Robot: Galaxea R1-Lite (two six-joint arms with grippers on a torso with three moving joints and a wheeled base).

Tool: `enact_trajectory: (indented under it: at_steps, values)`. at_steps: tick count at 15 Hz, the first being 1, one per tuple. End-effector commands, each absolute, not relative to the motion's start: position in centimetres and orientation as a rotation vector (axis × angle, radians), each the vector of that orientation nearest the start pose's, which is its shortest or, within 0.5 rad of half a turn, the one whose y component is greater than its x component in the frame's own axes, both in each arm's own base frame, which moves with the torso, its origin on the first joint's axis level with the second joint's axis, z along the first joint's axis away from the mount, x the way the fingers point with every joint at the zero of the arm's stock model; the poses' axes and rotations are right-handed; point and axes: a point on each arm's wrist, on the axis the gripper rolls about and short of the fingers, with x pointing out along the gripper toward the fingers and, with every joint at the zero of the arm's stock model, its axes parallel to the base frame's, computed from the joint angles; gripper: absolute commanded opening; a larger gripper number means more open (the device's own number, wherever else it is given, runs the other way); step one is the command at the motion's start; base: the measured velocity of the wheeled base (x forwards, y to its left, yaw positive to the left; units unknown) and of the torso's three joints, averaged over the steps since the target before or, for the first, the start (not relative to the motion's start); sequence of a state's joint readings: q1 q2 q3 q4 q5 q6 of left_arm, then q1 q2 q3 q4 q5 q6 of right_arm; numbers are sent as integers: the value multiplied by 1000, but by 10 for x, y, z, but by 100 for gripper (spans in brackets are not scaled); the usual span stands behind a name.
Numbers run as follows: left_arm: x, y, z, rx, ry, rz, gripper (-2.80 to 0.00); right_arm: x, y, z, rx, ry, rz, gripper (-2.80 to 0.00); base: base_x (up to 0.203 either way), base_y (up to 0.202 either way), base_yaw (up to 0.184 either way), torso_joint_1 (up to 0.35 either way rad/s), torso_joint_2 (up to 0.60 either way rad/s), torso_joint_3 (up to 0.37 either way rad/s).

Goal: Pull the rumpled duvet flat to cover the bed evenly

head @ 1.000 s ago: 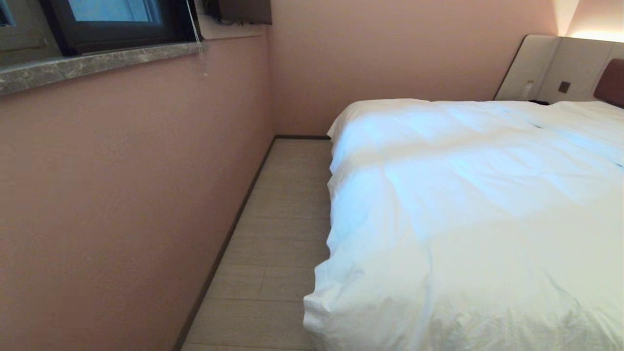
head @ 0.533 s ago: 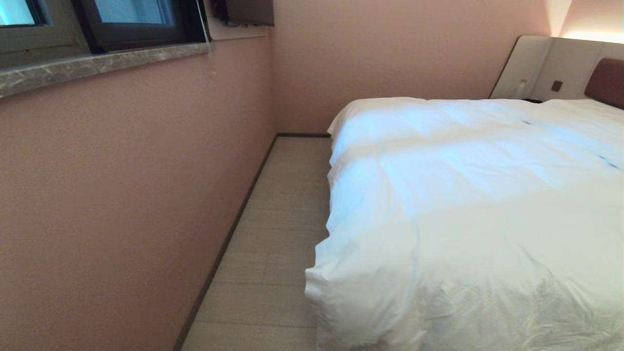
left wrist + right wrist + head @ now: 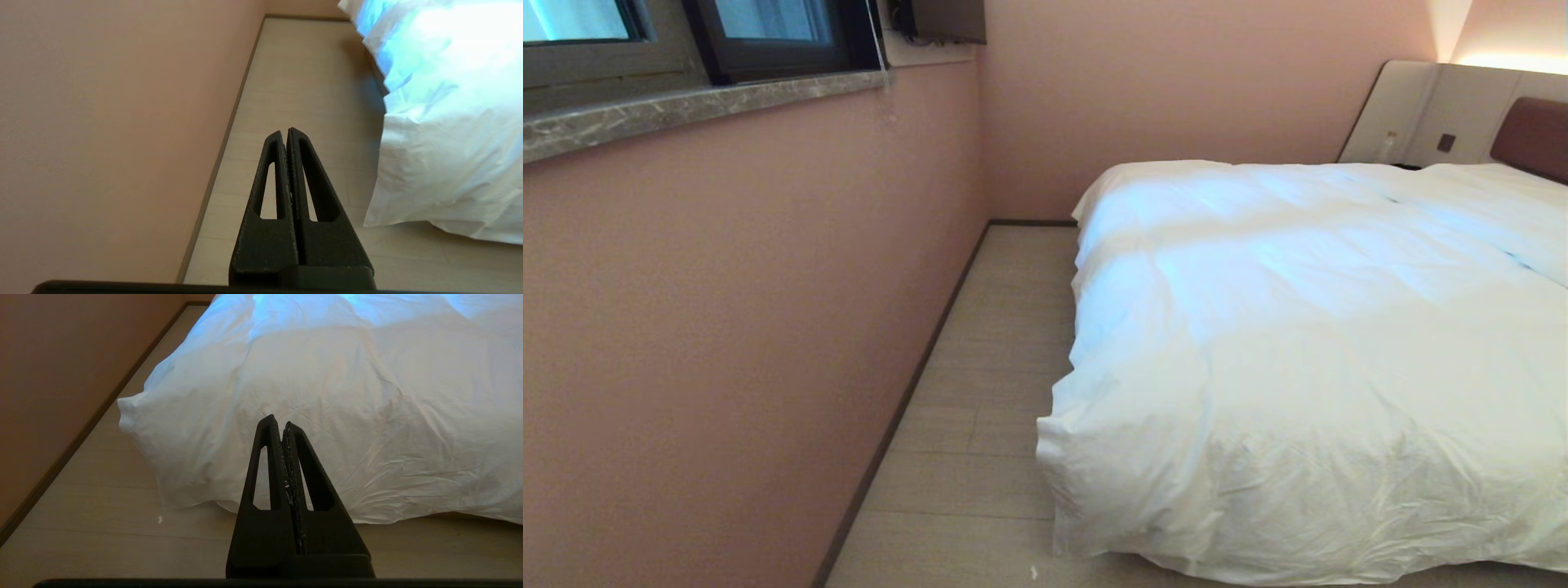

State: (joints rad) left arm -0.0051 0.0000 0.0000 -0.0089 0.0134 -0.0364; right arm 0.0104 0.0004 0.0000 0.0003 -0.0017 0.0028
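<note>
Duvet (image 3: pixel 1307 359) spread white and puffy over bed (image 3: pixel 1531 135), creased at near corner, hanging to floor (image 3: pixel 988 392) and hiding mattress and most of base. Only brown headboard and beige panel visible of bed from head, both cut off at right edge of head view. Small object on panel too tiny to identify. Pink wall (image 3: pixel 727 327) on left, stone sill (image 3: pixel 686 102) and window (image 3: pixel 768 33) cropped at top. Neither arm seen from head. Left gripper (image 3: pixel 287 132) closed on nothing, fingers pressed together, poised over floor strip between wall and duvet. Right gripper (image 3: pixel 278 421) likewise closed and empty, aimed at duvet's near hanging edge, not touching. Tiny white speck (image 3: pixel 160 519) on floor, nature unclear.
</note>
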Motion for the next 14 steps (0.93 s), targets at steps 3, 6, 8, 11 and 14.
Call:
enact_trajectory:
  at_steps: [3, 6, 8, 11, 14]
  values:
    - [-23, 0, 76, -38, -9, 9, -280, -23, 0, 75, 3, 0, 9, -280, 0, 0, 0, 0, 0, 0]
    - [-23, 0, 76, -38, -9, 9, -280, -23, 0, 75, 3, 0, 9, -280, 0, 0, 0, 0, 0, 0]
    - [-23, 0, 76, -38, -9, 8, -280, -23, 0, 75, 3, 0, 9, -280, 0, 0, 0, 0, 0, 0]
    - [-23, 0, 76, -38, -9, 9, -280, -23, 0, 75, 5, 0, 9, -280, 0, 0, 0, 0, 0, 0]
    - [-23, 0, 76, -38, -9, 9, -280, -23, 0, 75, 5, 0, 9, -280, 0, 0, 0, 0, 0, 0]
